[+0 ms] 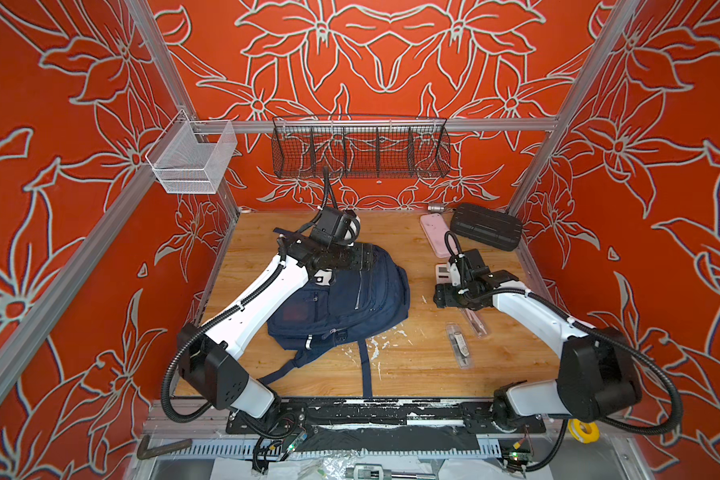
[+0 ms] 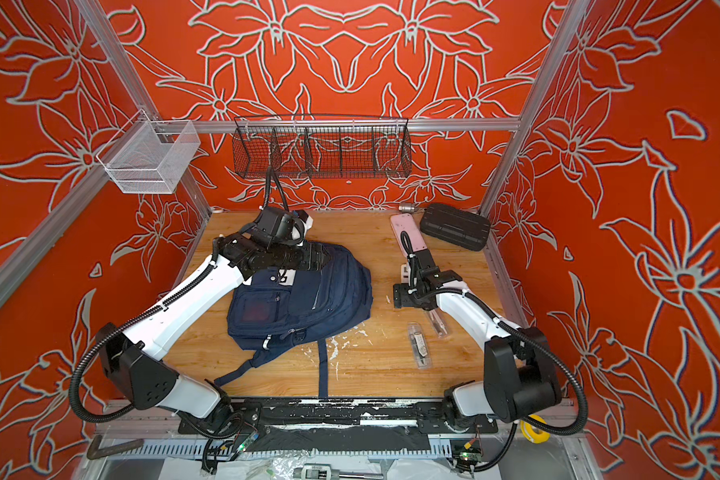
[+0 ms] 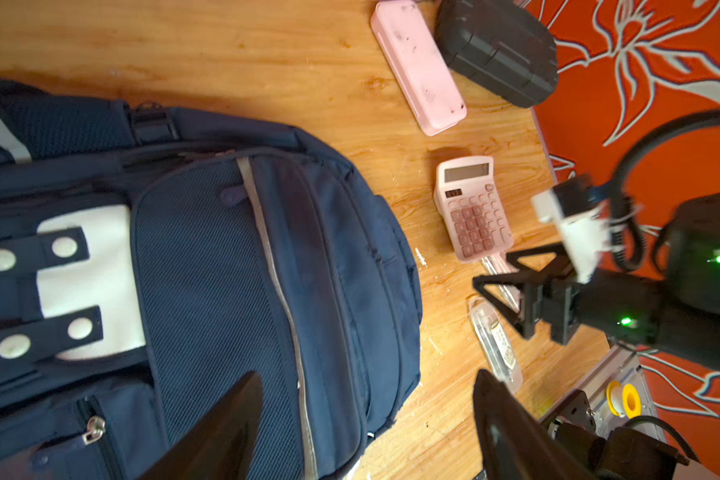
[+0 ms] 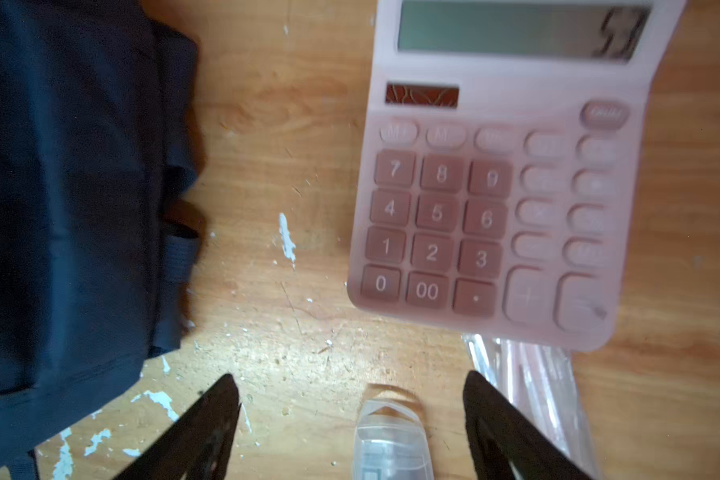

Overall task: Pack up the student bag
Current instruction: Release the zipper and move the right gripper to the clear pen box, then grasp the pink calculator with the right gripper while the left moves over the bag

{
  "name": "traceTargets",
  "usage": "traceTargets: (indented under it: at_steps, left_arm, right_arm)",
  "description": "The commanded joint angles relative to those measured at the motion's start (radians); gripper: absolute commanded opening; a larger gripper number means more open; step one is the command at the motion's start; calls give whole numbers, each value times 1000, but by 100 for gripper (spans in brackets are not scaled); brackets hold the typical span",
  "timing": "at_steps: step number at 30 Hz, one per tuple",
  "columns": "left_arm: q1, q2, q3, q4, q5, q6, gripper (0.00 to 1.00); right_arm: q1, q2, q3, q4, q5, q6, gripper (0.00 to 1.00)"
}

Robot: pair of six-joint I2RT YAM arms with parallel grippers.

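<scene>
In both top views the student bag (image 1: 341, 299) (image 2: 300, 299) lies flat on the wooden table (image 1: 412, 365), left of centre, with its straps trailing toward the near edge. The left tool (image 1: 360, 255) hangs over the bag's far end. The right tool (image 1: 443, 295) sits to the bag's right, clear of it, just off the near end of a pink calculator (image 1: 443, 272).

In the left wrist view the left tool (image 3: 362, 415) stands wide and holds nothing. One finger (image 3: 225, 428) is above the bag's front panel, and the other is above bare table just beside the bag.

In the right wrist view the right tool (image 4: 350, 428) is spread wide and grips nothing. A clear packet (image 4: 391, 440) lies on the table under the gap. The bag lies to the tool's left, near but not touching it, and the calculator lies just beyond the fingertips.
</scene>
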Motion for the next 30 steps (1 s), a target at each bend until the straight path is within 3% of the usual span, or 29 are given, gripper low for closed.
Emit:
traceTargets:
  at_steps: [1,9,13,19,25,30]
  left_arm:
    - [-4,21,18,-3,-28,23,80]
    - [-8,-17,2,-15,-34,20,81]
    - [-7,-60,-15,-26,-38,19,81]
    - [-7,-79,-51,-9,-51,20,81]
    - [-7,-44,-38,-5,-51,30,81]
    - [-8,9,13,-30,-56,63,81]
  right_arm:
    - [-3,-1,-22,-34,31,56,97]
    - [4,-20,-107,-58,-61,152,97]
    - [10,-73,-180,-74,-20,234,92]
    - [18,-118,-193,-87,23,228,92]
    - [5,-113,-24,-82,64,168,94]
    - [-110,56,160,-82,3,42,90]
